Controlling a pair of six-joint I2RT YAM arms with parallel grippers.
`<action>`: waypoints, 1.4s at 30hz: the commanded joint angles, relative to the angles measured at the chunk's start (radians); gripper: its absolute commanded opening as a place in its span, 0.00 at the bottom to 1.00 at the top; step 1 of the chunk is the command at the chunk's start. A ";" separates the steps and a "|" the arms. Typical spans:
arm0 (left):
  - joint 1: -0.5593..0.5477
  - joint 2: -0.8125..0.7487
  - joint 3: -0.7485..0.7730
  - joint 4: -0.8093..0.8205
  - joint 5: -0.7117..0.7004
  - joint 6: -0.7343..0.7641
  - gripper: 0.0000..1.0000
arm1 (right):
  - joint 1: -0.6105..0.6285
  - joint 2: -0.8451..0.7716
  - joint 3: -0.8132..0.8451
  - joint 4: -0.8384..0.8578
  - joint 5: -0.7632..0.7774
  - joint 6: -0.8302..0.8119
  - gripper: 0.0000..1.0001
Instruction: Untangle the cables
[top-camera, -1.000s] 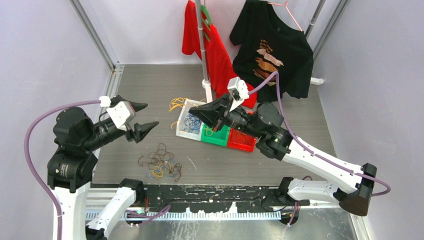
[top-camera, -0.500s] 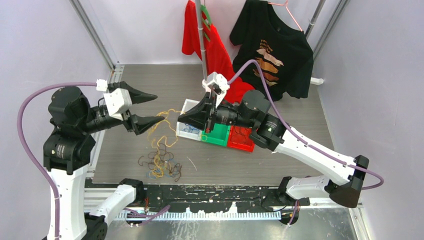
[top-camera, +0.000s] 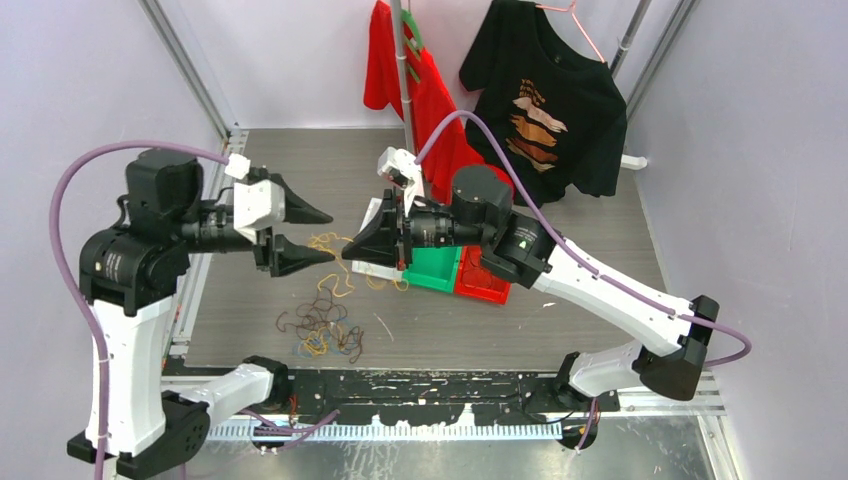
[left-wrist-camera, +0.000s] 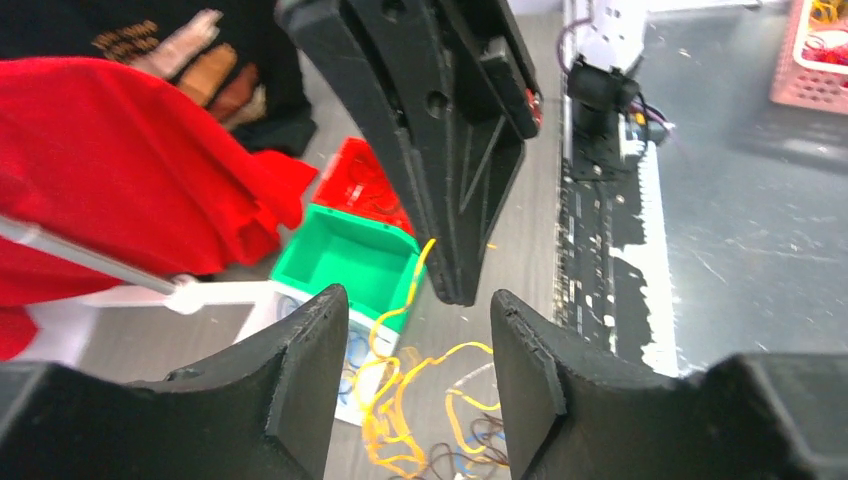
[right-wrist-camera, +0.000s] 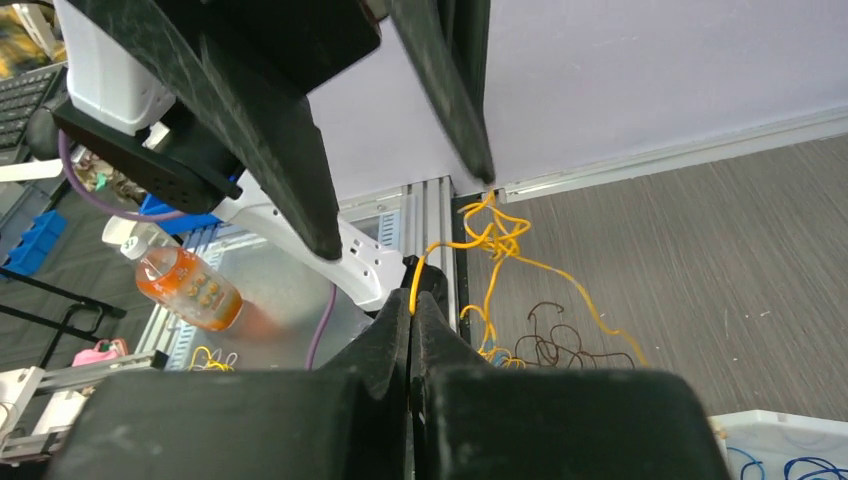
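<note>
Dangling yellow cable (right-wrist-camera: 497, 238) in right gripper (right-wrist-camera: 411, 297) (closed)

left arm (top-camera: 125, 265) raised, left fingers (top-camera: 300, 211) apart | right arm (top-camera: 590, 285) extended (tips facing), right fingers (top-camera: 372, 238) pinched together

Grey table (top-camera: 560, 340) carries a tangle of cables (top-camera: 320, 330) and coloured bins (top-camera: 437, 271)

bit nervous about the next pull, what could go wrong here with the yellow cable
The right gripper is shut on the yellow cable only at its very tip, so the strand may slip out.
That strand looks tangled in itself; pulling further could tighten the tangle.
The left gripper stands open right by the right gripper's tip and might close on its fingers, not the cable.
</note>
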 joint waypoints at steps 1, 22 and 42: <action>-0.096 0.032 0.046 -0.215 -0.089 0.152 0.54 | 0.011 0.009 0.071 -0.020 -0.027 -0.028 0.01; -0.200 -0.068 -0.142 0.005 -0.327 0.250 0.42 | 0.026 0.111 0.176 -0.158 -0.076 -0.053 0.01; -0.212 -0.136 -0.271 0.283 -0.453 0.030 0.00 | 0.028 0.115 0.199 -0.079 0.066 0.021 0.49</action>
